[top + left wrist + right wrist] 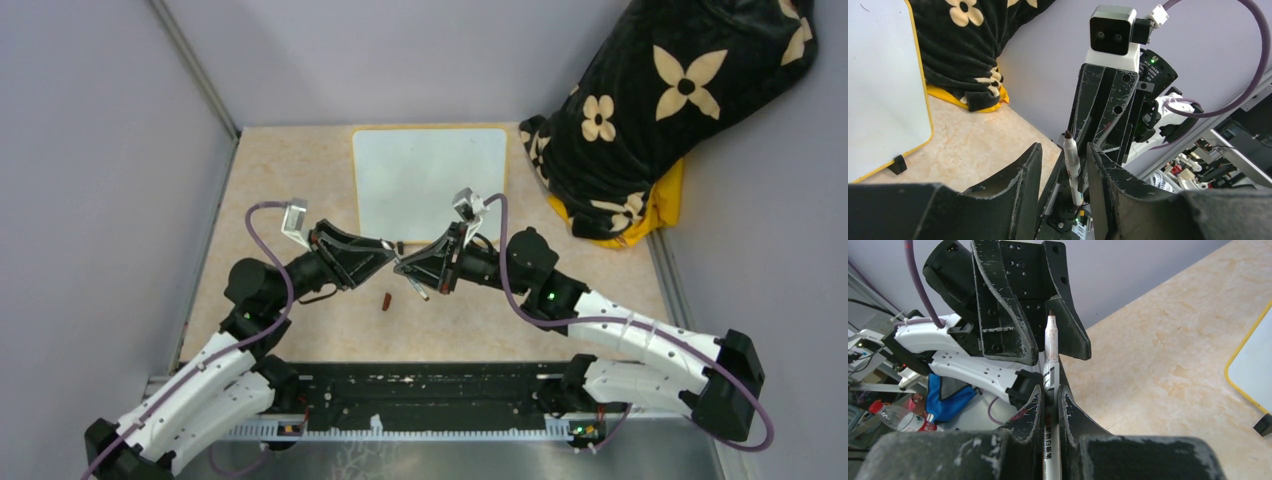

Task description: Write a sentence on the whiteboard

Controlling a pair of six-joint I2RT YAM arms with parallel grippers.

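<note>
Right gripper is clamping a white marker by the barrel, dark tip exposed. Left gripper is facing it, jaws partly apart and straddling that tip. Both are hovering above the table, just before the whiteboard sitting at far centre. A small reddish-brown piece is lying beneath them.
</note>
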